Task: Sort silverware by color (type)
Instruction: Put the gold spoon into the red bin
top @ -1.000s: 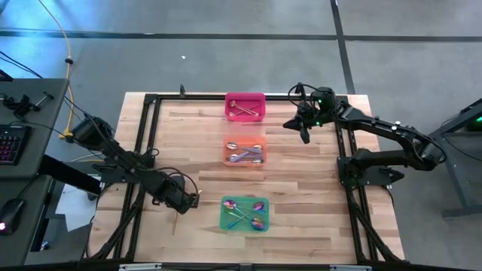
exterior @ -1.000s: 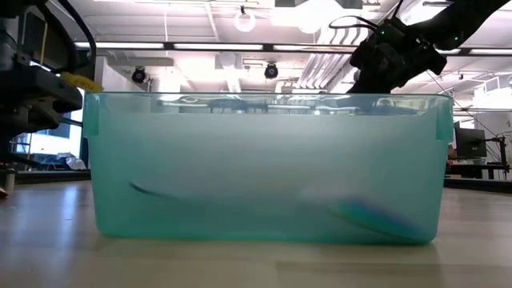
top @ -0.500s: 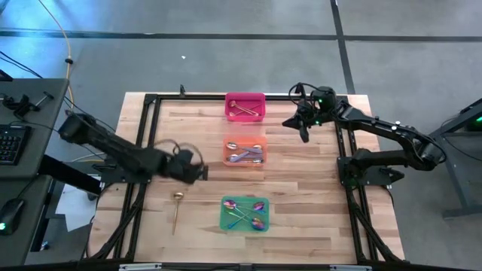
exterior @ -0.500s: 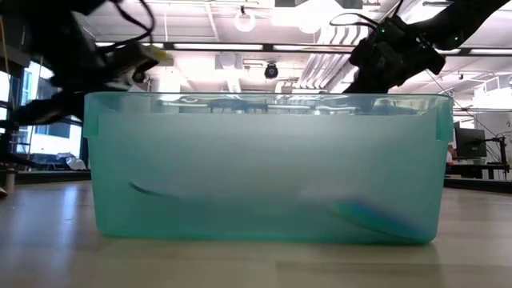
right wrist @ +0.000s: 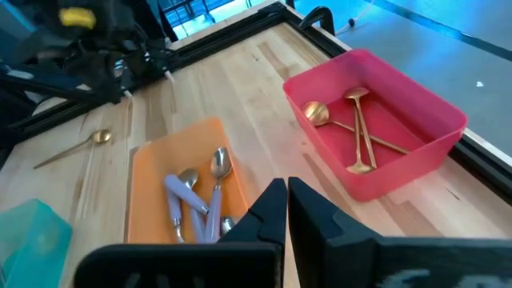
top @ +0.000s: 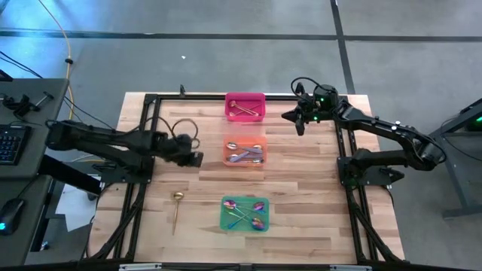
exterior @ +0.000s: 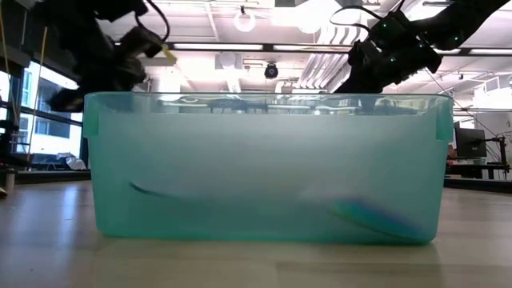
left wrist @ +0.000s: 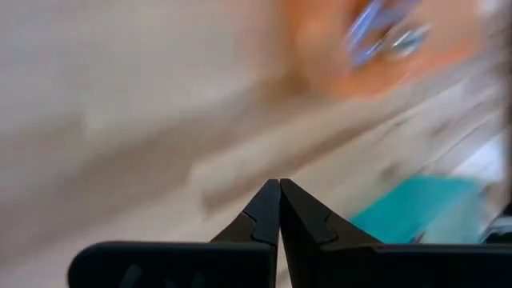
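Note:
One gold spoon lies flat on the table at the near left, also seen in the right wrist view. The pink bin holds gold spoons. The orange bin holds silver ones, and the green bin holds iridescent ones. My left gripper hangs shut and empty above the table, just left of the orange bin; its fingertips meet. My right gripper hovers shut and empty to the right of the pink bin, its fingertips together.
A black metal frame runs round the tabletop edges. The three bins stand in a row down the table's middle. Bare wood lies to the left and right of them. A desk with a keyboard stands beyond the table's left edge.
My left gripper has risen from the near left of the table and swung toward the far edge and right, up to the orange bin's left side. The gold spoon stays lying on the wood where the gripper was. My right gripper has tipped slightly in place.

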Tool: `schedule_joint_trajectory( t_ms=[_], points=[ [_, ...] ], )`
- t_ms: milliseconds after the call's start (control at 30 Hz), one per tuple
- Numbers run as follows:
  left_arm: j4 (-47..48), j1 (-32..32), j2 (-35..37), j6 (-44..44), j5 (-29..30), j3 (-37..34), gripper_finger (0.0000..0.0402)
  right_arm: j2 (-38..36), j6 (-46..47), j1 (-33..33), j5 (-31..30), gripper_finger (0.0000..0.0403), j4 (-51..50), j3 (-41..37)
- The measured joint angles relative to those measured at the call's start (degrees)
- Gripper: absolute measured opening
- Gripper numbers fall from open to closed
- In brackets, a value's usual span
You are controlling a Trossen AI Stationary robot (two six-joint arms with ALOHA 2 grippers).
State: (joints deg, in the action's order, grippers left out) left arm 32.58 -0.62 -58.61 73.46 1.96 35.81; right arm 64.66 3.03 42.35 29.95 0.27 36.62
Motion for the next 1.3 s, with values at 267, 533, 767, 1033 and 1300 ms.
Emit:
schedule_joint_trajectory(
  t_ms=[267,533,767,1033,1300],
  points=[
    [5.51,15.81,-2.16,23.02,-0.20,0.00,0.0000,0.00,-0.52,-0.02,0.00,0.0000,-0.02,0.00],
    [8.80,28.32,-10.77,46.10,-4.96,1.00,0.0005,0.68,-2.63,0.00,0.29,0.0000,-0.51,0.00],
    [12.39,32.99,-18.66,50.94,-10.64,4.13,0.0049,0.92,-3.91,-0.02,0.54,0.0000,-0.90,0.00],
    [8.41,33.04,-22.61,50.51,-10.17,4.22,0.0113,1.11,-4.98,-0.02,0.59,0.0000,-0.82,0.00],
    [8.09,31.91,-24.50,49.84,-9.97,3.39,0.0131,1.09,-4.49,-0.02,0.63,0.0000,-0.81,0.00]
  ],
)
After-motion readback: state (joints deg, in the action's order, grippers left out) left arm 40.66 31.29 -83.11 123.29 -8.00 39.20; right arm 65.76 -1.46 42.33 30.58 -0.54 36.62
